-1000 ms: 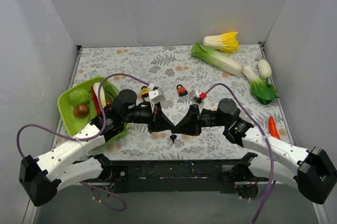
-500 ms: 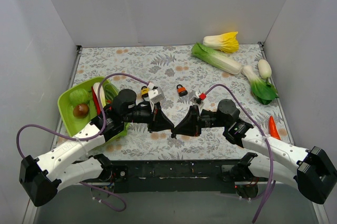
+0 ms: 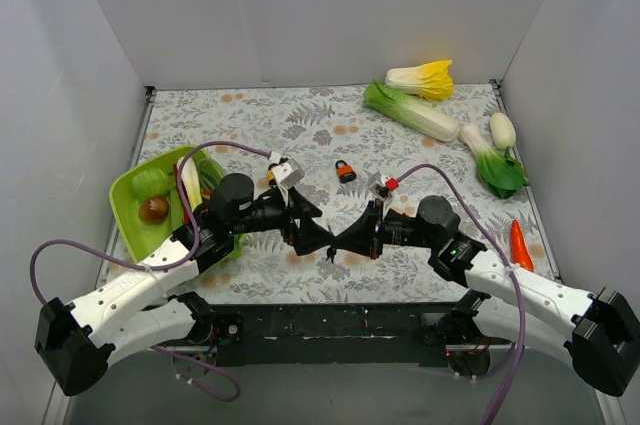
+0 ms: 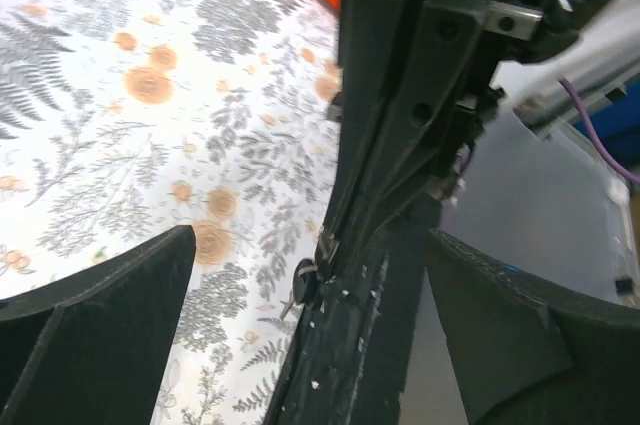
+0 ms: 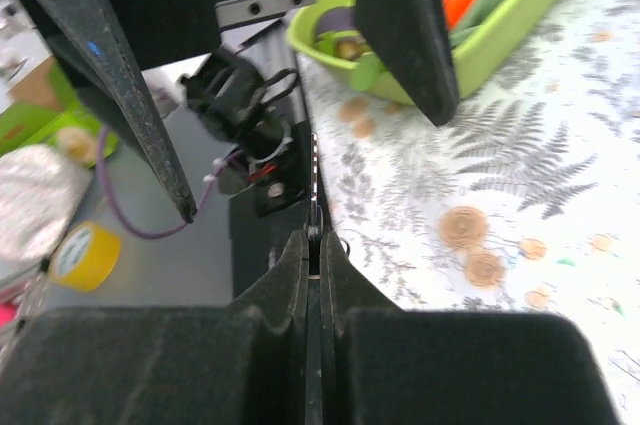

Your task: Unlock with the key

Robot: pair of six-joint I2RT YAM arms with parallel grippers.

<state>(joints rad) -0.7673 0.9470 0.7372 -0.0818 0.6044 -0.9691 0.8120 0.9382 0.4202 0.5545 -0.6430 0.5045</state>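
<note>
The key point(image 3: 329, 252), small with a black head, hangs at the tips of my right gripper point(image 3: 338, 242), which is shut on it well above the table's near middle. My left gripper point(image 3: 318, 230) stands wide open around those tips, with nothing in its own jaws. In the left wrist view my left gripper point(image 4: 310, 245) straddles the shut right fingers, and the key point(image 4: 303, 283) dangles beside them. In the right wrist view my right gripper point(image 5: 314, 237) is pressed together on the key point(image 5: 315, 207). An orange padlock point(image 3: 345, 171) lies behind; a yellow padlock point(image 3: 272, 177) is half hidden by the left wrist.
A green tray point(image 3: 125, 185) of vegetables sits at the left, close to the left arm. A napa cabbage point(image 3: 412, 110), a yellow-leaved cabbage point(image 3: 425, 78), a bok choy point(image 3: 495, 167) and a white vegetable point(image 3: 502, 130) lie at the back right. A carrot point(image 3: 519, 242) lies by the right wall.
My left gripper has gone from shut to wide open, letting go of the key. My right gripper has closed on the key and now holds it alone.
</note>
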